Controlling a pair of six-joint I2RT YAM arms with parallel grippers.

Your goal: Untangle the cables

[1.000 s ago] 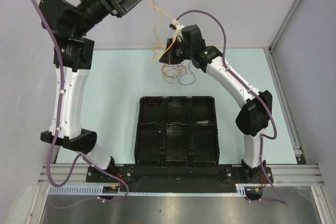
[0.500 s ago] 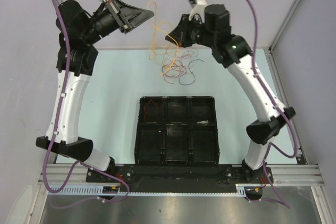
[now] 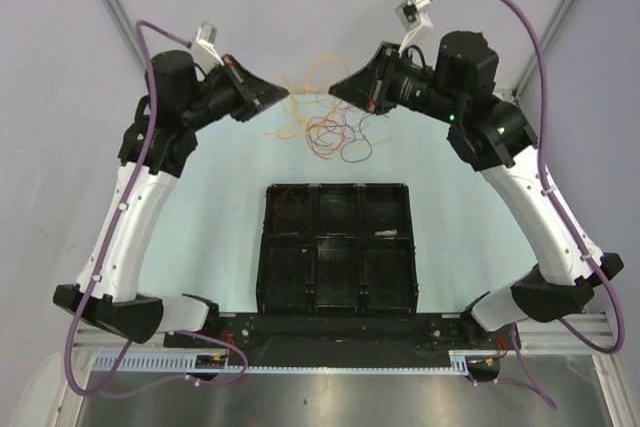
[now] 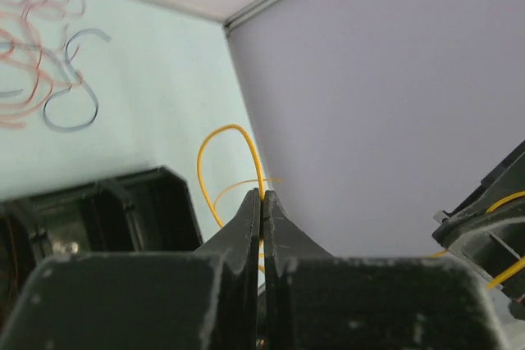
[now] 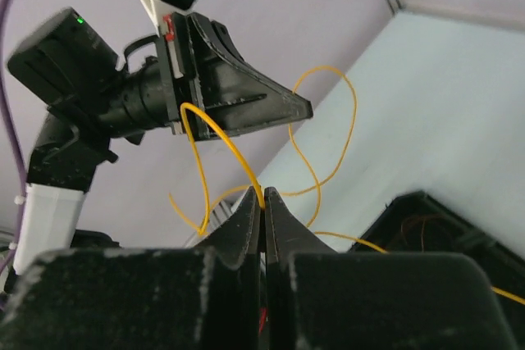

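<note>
Arms: both now face each other over the far end of the table, the right risen, the left lowered.
Cables (image 3: 338, 135): red and blue loops lie beyond the tray (image 3: 263, 247).
Orange cable (image 4: 232, 126): lifted but slack, likely not yet free.
Left gripper (image 4: 262, 196): clamped on the orange cable.
Right gripper (image 5: 262, 195): likewise pinching it.

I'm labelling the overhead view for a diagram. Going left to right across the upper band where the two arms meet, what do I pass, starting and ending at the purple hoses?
left arm's purple hose → left gripper → orange cable → right gripper → right arm's purple hose
</note>
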